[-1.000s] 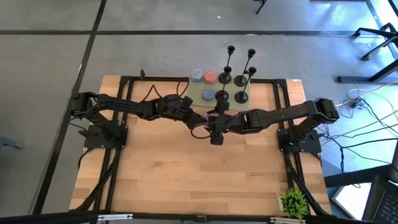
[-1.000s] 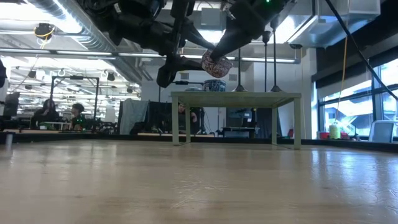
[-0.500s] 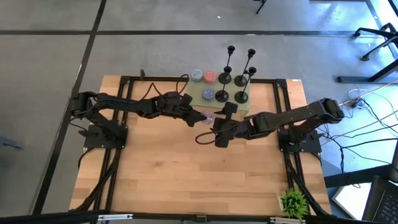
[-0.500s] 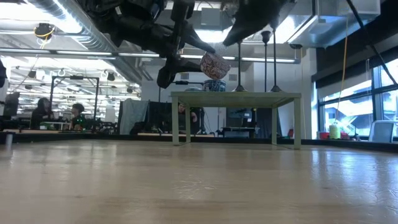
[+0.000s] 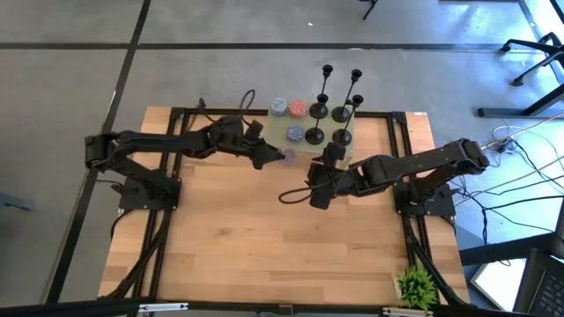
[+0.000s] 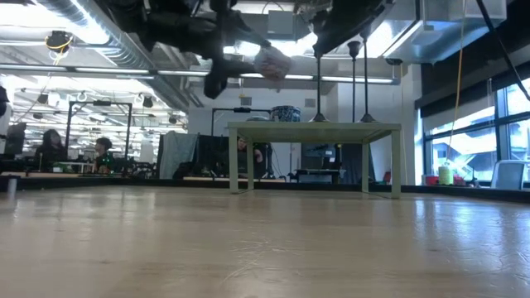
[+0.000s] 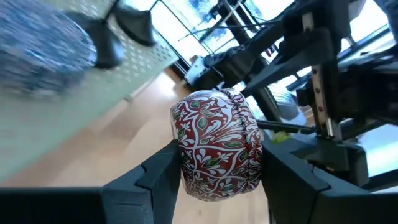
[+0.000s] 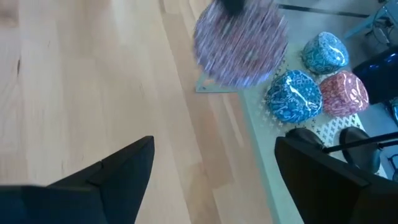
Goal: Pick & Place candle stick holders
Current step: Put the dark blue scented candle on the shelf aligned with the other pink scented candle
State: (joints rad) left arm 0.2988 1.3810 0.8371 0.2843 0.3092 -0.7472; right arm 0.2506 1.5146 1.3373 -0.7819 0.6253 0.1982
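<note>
Several black candle stick holders [image 5: 318,111] stand on their round bases on a green perforated stand [image 5: 328,125] at the table's far middle. Their stems show in the low view [image 6: 318,83]. My left gripper [image 5: 275,157] is shut on a red-and-white patterned ball [image 7: 217,146], in the air at the stand's near left corner. My right gripper [image 5: 317,195] is open and empty, above the table just near of the stand, and none of the holders is between its fingers [image 8: 118,165]. My left gripper pinches the patterned ball between its two fingers [image 7: 158,171], which lie on opposite sides of the ball [image 7: 186,158]. The arm reaches in from the table's left. The ball is lifted clear, well above the stand's top in the low view [image 6: 272,62].
Blue and red patterned balls [image 8: 292,93] lie on the stand's left part beside the holders. A small green plant [image 5: 416,286] stands at the near right corner. Bare wood lies between the stand and the near edge.
My left gripper has gone up and a little toward the table's far left with the patterned ball, which now hangs higher above the stand. My right gripper has drawn away from the ball, toward the table's right.
</note>
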